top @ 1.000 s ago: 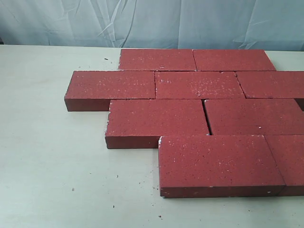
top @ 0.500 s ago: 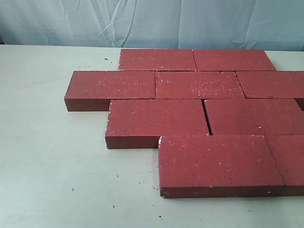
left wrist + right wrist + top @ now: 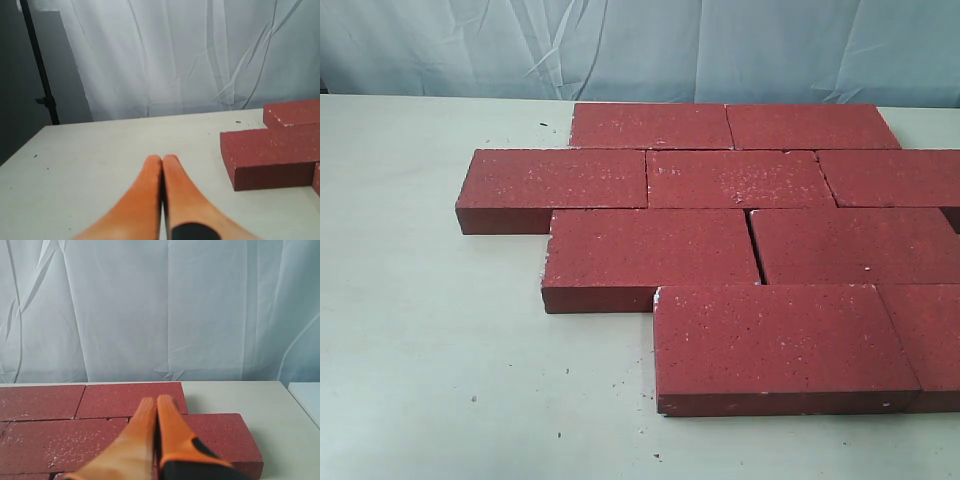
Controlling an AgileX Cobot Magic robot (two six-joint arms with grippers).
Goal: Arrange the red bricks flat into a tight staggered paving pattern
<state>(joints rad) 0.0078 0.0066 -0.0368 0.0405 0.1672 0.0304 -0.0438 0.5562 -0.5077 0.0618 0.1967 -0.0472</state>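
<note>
The paving looks all but finished. The red bricks (image 3: 700, 245) lie flat on the table (image 3: 420, 350), filling the centre and right of the exterior frame in four staggered rows. I count nine: two, three, two and two, top to bottom. One narrow dark seam in the third row may want closing. The left gripper (image 3: 162, 161) hangs over bare table with its fingers together. The right gripper (image 3: 156, 401), fingers likewise together, hangs above the bricks.
</note>
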